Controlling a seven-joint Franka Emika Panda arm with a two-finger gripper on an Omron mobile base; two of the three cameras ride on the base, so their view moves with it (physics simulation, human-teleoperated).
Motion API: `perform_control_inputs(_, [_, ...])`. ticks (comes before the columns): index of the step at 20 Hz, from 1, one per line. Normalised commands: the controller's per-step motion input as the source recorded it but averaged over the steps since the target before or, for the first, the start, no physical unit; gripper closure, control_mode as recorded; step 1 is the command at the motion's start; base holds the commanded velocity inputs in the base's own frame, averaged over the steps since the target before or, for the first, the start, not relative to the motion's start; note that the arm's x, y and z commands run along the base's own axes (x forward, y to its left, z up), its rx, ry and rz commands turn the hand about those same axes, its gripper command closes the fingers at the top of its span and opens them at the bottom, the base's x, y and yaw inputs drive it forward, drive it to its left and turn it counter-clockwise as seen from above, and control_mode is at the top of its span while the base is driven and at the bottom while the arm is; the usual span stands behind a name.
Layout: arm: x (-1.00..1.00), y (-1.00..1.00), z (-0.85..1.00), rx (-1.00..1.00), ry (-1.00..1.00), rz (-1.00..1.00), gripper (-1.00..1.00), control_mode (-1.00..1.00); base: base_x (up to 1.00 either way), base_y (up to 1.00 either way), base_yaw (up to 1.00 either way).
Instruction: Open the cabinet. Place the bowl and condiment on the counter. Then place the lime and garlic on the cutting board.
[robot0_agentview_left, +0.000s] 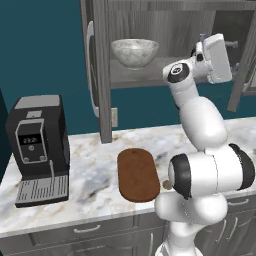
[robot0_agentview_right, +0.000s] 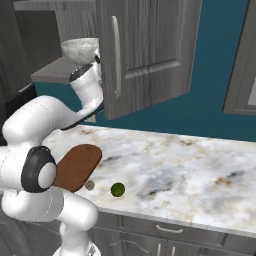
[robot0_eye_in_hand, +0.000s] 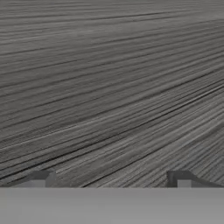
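Counting one bowl (robot0_agentview_left: 135, 51) shelved in the open cabinet (robot0_agentview_left: 102, 70), one lime (robot0_agentview_right: 118, 189), one garlic (robot0_agentview_right: 89, 185), one cutting board (robot0_agentview_left: 138, 174) on the marble counter (robot0_agentview_right: 190, 170); we are seeing gripper (robot0_eye_in_hand: 111, 179) fingers spread wide, holding nothing.

The cabinet (robot0_agentview_right: 145, 55) door stands open, the bowl (robot0_agentview_right: 80, 48) on its shelf, lime (robot0_agentview_right: 118, 189) beside the cutting board (robot0_agentview_right: 76, 166).
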Motion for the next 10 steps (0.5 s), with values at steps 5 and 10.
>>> perform_control_inputs(5, [-0.67,0.0,0.69,0.01,-0.29,-0.62,-1.0,-1.0,0.0,0.0,0.0])
perform_control_inputs(10, [-0.75,-0.07,0.72,0.07,-0.24,-0.53,-1.0,-1.0,0.0,0.0,0.0])
